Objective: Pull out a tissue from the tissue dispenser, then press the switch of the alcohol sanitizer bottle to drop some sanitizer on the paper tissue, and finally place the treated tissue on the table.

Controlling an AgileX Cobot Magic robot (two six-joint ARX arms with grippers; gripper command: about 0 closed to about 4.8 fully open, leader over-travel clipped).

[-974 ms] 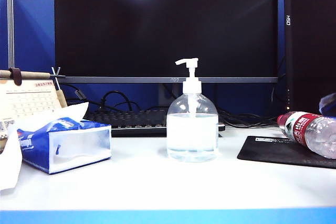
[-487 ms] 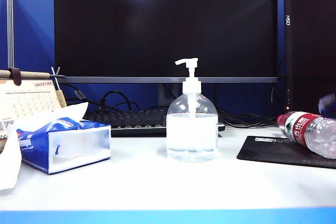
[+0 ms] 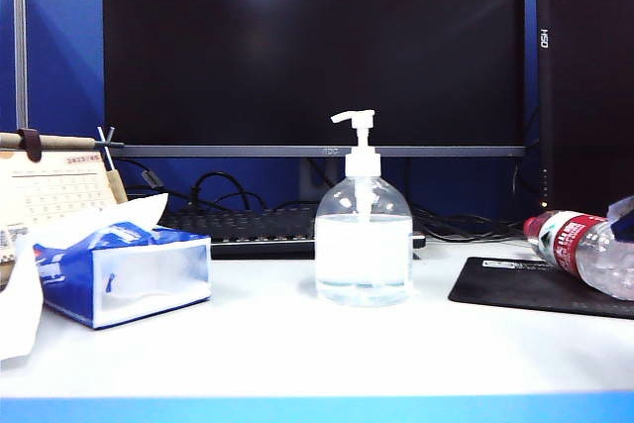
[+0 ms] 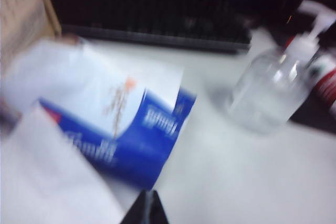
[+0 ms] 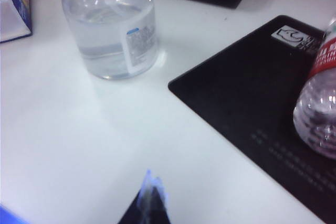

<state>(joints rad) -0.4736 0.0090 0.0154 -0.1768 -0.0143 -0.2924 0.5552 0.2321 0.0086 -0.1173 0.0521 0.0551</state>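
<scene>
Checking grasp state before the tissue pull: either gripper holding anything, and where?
Nothing held. Left gripper is shut and empty over the table near the tissue pack. Right gripper is shut and empty, near the sanitizer bottle.

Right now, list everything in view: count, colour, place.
tissue pack: one, blue and white, table left, tissue sticking up
tissue: one loose sheet, white, far left edge
sanitizer bottle: one, clear, centre; white pump on top
water bottle: one, clear with red label, lying on the mouse pad, black, right
calendar: one, beige, back left
keyboard: one, black, behind the bottle
monitors: two, black, rear
table: one, white, blue front edge
left tool: shut, in front of the tissue pack
right tool: shut, above bare table near the mouse pad
</scene>
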